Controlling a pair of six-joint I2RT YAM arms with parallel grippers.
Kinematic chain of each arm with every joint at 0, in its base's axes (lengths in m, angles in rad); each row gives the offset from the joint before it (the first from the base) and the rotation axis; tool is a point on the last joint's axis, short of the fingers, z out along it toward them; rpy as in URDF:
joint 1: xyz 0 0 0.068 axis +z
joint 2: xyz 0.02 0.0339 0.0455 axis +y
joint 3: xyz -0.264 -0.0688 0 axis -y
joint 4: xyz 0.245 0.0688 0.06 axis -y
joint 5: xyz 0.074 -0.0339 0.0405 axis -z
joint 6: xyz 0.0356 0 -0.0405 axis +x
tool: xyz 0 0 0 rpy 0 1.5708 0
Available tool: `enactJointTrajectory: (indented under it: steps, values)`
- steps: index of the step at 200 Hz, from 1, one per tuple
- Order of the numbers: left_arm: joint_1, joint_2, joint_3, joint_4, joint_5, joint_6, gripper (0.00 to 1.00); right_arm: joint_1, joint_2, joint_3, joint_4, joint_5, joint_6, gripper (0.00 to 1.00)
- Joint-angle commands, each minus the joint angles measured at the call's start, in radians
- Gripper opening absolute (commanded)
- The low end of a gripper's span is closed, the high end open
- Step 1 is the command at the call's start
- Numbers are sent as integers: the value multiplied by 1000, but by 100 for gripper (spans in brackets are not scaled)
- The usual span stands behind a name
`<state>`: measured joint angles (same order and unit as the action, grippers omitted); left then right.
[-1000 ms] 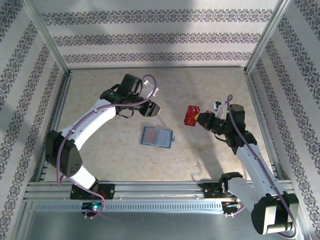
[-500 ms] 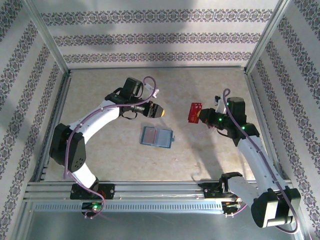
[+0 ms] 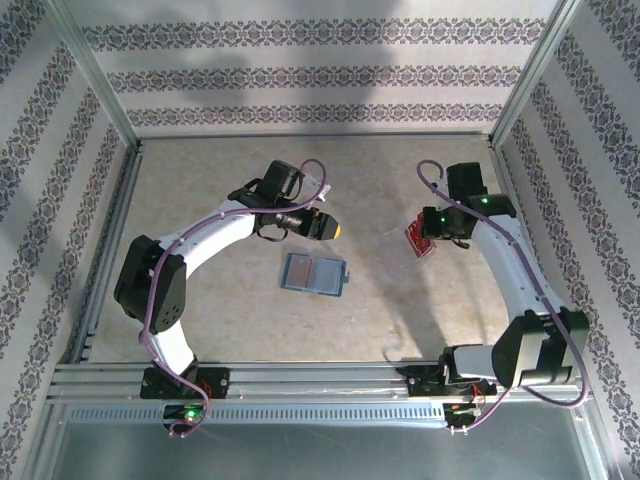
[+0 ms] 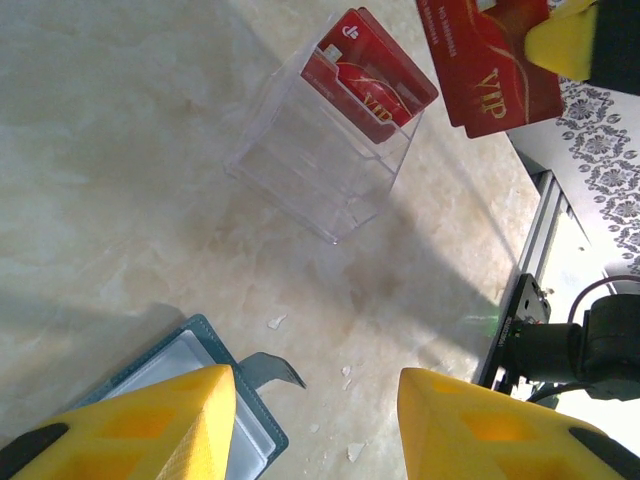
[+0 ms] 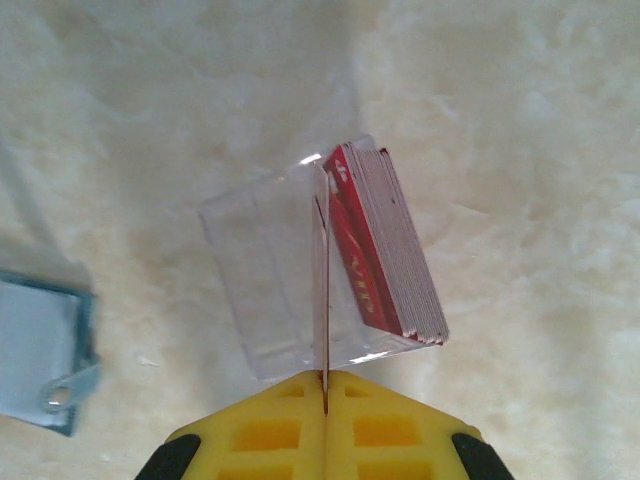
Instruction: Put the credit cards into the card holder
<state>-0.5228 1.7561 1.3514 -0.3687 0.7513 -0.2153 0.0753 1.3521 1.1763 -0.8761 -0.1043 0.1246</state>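
Clamping two credit cards [image 4: 490, 65] between its closed fingers, the right gripper [image 5: 326, 385] is hanging above the right part of the tabletop [image 3: 220, 190]; in the right wrist view the cards are showing edge-on as a thin line running straight out from between the yellow fingers. Directly below it, a clear box [image 5: 265, 260] is lying on the tabletop with the stack of remaining credit cards [image 5: 385, 250] leaning against one of its walls. The card holder [image 3: 314, 273] is lying open and flat near the middle of the tabletop, inner pockets facing up, its long axis running roughly left to right with a slight tilt. From the right gripper, the card holder is lying to the left and somewhat nearer the arm bases, well apart from the held cards. The left gripper [image 3: 328, 227] is hovering released and empty, fingers apart, just beyond the far edge of the card holder and pointing toward the right arm; it is the nearer of the two to the card holder. The coming move is judged to be a carry of the held cards leftward and toward the bases, then a turn of the wrist so the cards' leading edge is lining up with a pocket opening. The left gripper appears placed to pin the card holder down during insertion, since the holder is likely to slide if pushed.
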Motion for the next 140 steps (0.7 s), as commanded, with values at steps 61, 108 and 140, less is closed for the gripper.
enactJointTrajectory:
  steps: [61,108,140]
  values:
    - [-13,-24,-18,6,-17,42,47,68,172,110,-50,157,-140,0]
    - [-16,-18,-20,-6,-35,63,47,93,230,123,-41,231,-182,0]
    - [-16,-19,-14,-22,-44,75,47,109,270,128,-50,271,-195,0]
